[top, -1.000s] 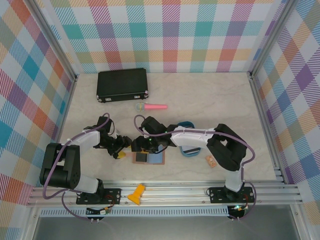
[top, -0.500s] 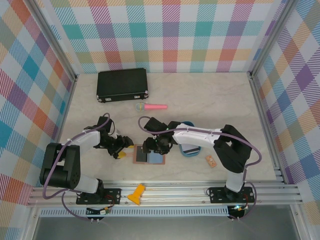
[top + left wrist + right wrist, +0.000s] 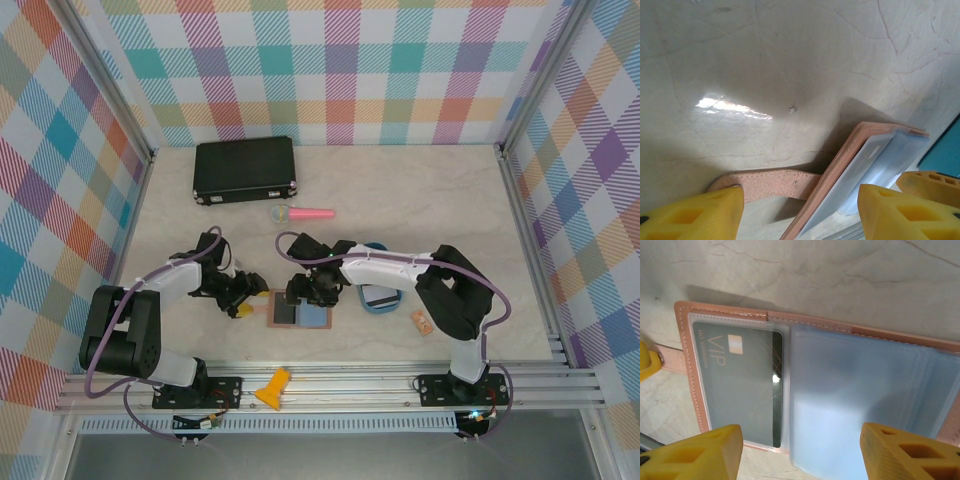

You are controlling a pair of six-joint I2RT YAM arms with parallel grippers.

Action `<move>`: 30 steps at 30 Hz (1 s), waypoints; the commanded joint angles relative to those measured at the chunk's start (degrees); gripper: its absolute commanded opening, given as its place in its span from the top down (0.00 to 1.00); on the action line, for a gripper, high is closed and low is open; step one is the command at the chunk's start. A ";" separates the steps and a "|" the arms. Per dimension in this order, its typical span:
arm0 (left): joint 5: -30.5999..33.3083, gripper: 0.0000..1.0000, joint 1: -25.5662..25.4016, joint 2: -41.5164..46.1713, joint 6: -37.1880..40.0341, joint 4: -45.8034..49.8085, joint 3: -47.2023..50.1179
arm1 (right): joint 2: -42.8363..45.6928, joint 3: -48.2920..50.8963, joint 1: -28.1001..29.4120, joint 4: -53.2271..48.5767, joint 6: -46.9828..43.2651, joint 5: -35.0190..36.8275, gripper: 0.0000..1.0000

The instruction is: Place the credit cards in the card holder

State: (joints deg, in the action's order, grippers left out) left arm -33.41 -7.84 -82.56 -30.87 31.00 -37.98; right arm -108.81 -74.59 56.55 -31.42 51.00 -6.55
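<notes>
Lying open on the table [image 3: 420, 210], the card holder [image 3: 298, 314] is showing a dark VIP card [image 3: 742, 382] in its left sleeve. The right gripper [image 3: 800, 450] is hovering over it, jaws spread and empty. The left gripper [image 3: 800, 202] is straddling the strap [image 3: 772, 182], jaws also apart.

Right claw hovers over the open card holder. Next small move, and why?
Probably move the right claw left, staying low over the card holder: its jaws stand open and empty, and the dark VIP card sits pocketed in the card holder.
</notes>
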 commanded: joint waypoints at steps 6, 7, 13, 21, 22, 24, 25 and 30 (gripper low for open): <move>2.10 0.37 -1.31 -0.51 -1.47 0.72 1.22 | -2.06 -0.06 -0.18 -0.26 0.94 -0.84 0.35; 1.96 0.37 -1.35 -0.74 -1.46 0.71 1.31 | -2.46 0.20 -0.13 0.58 0.70 -1.82 0.35; 1.84 0.37 -1.33 -1.16 -1.24 0.21 1.85 | -4.39 2.30 -0.23 7.25 0.23 -8.16 0.35; 1.61 0.37 -1.38 -1.40 -1.27 0.03 1.87 | -4.21 5.06 -0.22 19.98 1.12 -14.75 0.35; 1.62 0.37 -1.34 -1.39 -1.22 0.02 1.94 | -4.29 4.93 -0.14 21.11 1.27 -15.12 0.35; 1.63 0.37 -1.39 -1.38 -1.27 -0.04 2.03 | -4.11 4.50 -0.08 22.86 1.43 -15.47 0.35; 1.66 0.37 -1.36 -1.37 -1.21 -0.04 2.18 | -3.68 4.37 -0.05 23.29 1.39 -15.35 0.35; 1.69 0.37 -1.41 -1.13 -1.27 0.03 2.38 | -1.06 4.49 0.16 23.78 1.28 -14.20 0.35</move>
State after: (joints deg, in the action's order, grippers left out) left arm -33.56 -8.49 -82.56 -32.03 30.15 -37.69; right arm -111.63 -70.46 56.25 -10.52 51.88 -20.08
